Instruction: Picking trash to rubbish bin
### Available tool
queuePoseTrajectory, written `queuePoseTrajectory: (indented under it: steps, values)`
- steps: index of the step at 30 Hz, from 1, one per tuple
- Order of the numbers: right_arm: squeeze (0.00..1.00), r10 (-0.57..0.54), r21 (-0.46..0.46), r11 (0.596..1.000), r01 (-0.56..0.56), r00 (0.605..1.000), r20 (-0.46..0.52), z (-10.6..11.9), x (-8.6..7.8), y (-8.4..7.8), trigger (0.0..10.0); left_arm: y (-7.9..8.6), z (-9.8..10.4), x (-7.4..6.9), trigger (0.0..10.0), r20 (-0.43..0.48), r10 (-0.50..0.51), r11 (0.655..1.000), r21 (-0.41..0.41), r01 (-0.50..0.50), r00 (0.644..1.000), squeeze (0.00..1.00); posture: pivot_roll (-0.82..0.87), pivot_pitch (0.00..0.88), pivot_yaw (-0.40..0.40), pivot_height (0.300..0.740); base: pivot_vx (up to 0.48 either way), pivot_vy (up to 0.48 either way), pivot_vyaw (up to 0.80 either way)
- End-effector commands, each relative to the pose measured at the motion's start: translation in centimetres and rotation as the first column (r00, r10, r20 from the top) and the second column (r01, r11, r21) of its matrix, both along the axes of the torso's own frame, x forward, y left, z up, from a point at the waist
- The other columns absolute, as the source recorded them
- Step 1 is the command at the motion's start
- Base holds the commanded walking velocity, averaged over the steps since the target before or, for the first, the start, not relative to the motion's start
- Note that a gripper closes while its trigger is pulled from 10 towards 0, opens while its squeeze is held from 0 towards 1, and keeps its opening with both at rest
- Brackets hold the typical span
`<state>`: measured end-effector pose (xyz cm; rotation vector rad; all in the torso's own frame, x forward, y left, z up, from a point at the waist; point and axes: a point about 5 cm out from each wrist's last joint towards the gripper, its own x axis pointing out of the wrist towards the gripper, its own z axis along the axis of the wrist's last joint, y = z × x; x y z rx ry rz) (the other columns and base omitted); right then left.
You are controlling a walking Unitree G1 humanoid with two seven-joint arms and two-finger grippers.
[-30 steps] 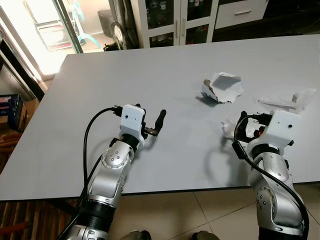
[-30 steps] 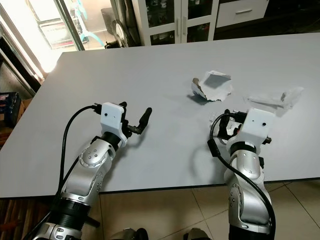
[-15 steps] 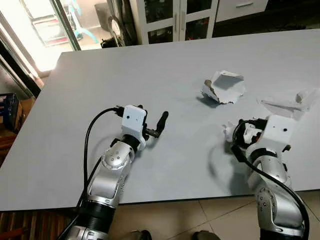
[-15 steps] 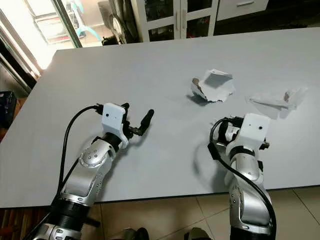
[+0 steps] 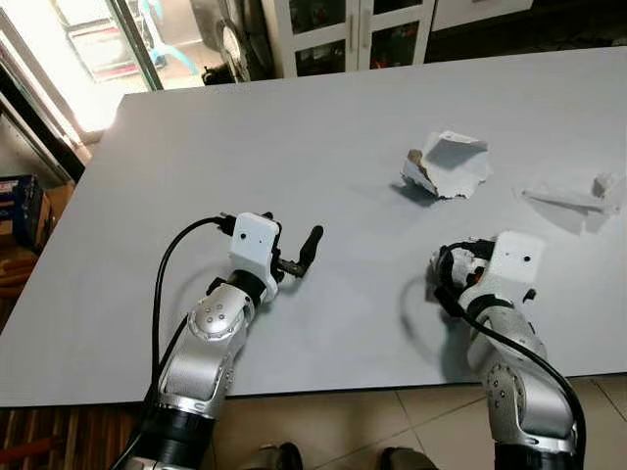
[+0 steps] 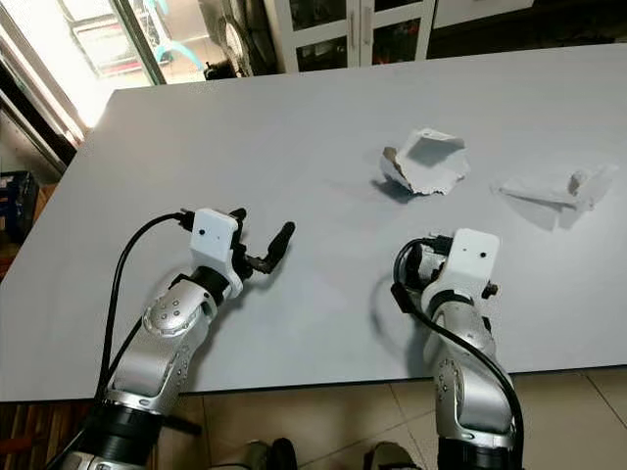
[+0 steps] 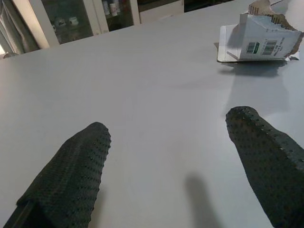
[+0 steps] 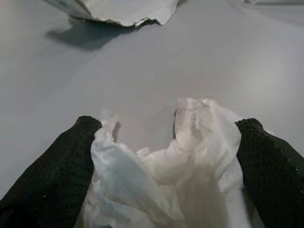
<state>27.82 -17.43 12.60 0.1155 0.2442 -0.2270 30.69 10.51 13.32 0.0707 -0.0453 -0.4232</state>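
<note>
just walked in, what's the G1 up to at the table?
It is clearing trash off the grey table. The right gripper has its fingers on either side of a crumpled white tissue near the table's front edge. The left gripper hovers open over bare tabletop, holding nothing. A torn white box and a flat wrapper lie farther back on the table, not yet picked up.

One desk (image 5: 294,127) carries three pieces of trash: one torn white box (image 5: 447,164), one flat crumpled wrapper (image 5: 573,196), and one wad of white tissue (image 8: 164,180). Two grippers are over it, left (image 5: 292,257) and right (image 5: 460,266), with two black fingers (image 7: 71,173) each, four in all.
</note>
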Motion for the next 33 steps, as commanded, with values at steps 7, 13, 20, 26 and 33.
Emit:
queuePoseTrajectory:
  steps: [7, 13, 20, 26, 33]
  values:
    - [0.00, 0.058, -0.002, 0.998, -0.058, 0.998, 0.012, 0.3, 0.2, 1.4, 10.0, 0.3, 0.3, 0.0, 10.0, 0.000, 0.001, 1.000, 0.009, -0.001, 1.000, 0.00, -0.11, 0.161, 0.118, 0.740, 0.000, 0.000, 0.00]
    - [0.00, 0.014, 0.091, 0.996, -0.003, 0.994, -0.111, -2.1, -0.4, 1.1, 10.0, 0.3, 0.3, 0.0, 10.0, -0.001, 0.000, 1.000, 0.010, 0.000, 1.000, 0.00, -0.10, 0.163, 0.118, 0.740, 0.000, 0.000, 0.00]
    - [0.00, 0.039, 0.150, 0.988, -0.022, 0.993, -0.114, -2.7, -0.7, 1.5, 0.0, 0.3, 0.3, -0.1, 10.0, -0.005, 0.002, 1.000, 0.012, -0.002, 1.000, 0.00, -0.10, 0.163, 0.118, 0.740, 0.000, 0.000, 0.00]
    - [0.00, 0.034, 0.148, 0.989, -0.017, 0.993, -0.113, -2.6, -0.6, 1.4, 0.0, 0.2, 0.3, 0.0, 10.0, -0.006, 0.001, 1.000, 0.009, -0.001, 1.000, 0.00, -0.10, 0.159, 0.117, 0.740, 0.000, 0.000, 0.00]
    - [0.00, 0.030, 0.145, 0.989, -0.012, 0.992, -0.124, -2.9, -0.9, 1.2, 0.0, 0.1, 0.3, 0.0, 10.0, -0.006, -0.001, 1.000, 0.008, 0.001, 1.000, 0.00, -0.10, 0.156, 0.118, 0.740, 0.000, 0.000, 0.00]
